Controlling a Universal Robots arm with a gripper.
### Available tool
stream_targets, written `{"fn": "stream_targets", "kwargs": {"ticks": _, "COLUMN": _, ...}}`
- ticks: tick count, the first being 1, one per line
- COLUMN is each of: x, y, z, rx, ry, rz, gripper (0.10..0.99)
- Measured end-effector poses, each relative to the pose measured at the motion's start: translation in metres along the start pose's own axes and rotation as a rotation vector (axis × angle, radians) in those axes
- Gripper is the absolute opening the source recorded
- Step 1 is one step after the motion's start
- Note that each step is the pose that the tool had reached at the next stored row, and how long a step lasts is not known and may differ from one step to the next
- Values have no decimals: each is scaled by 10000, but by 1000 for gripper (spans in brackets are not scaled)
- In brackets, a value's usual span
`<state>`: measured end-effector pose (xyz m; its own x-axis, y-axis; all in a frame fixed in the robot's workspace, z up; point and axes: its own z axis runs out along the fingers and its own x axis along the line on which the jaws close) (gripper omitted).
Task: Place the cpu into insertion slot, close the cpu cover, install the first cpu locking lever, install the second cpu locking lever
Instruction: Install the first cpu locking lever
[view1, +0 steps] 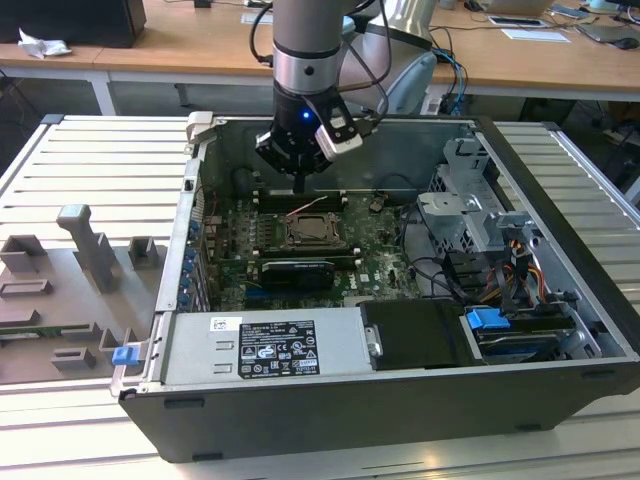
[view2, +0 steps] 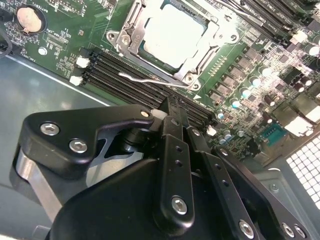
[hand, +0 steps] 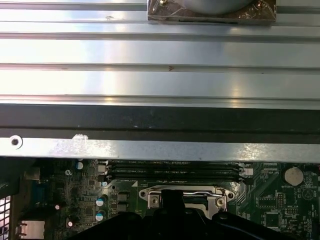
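The cpu (view2: 172, 32) shows its pale metal face inside the insertion slot (view1: 315, 232) on the green board. The silvery cpu cover (view2: 200, 62) lies flat around it, framing the chip; its edge (hand: 186, 195) also shows in the first wrist view. A thin wire locking lever (view2: 150, 80) runs along the socket's side nearest my fingers, beside the memory slots; I cannot tell whether it is latched. My black gripper (view2: 175, 107) hangs just above the memory slots, a short way from the socket, shut with nothing in it. From outside, the gripper (view1: 300, 185) points down behind the socket.
The board sits deep in an open computer case (view1: 480, 130). Long black memory slots (view2: 125, 70) lie under the gripper, and a black card (view1: 295, 270) sits in front of the socket. A power supply (view1: 260, 345), drive cage (view1: 470, 210) and cables stand nearby. Grey fixtures (view1: 90, 250) sit on the exterior view's left.
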<state>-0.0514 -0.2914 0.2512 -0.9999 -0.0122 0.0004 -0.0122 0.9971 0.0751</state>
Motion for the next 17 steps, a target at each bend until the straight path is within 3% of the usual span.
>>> {"fn": "stream_targets", "kwargs": {"ticks": 17, "x": -37, "y": -3, "z": 29, "rx": 0, "ry": 0, "rz": 1, "gripper": 106}}
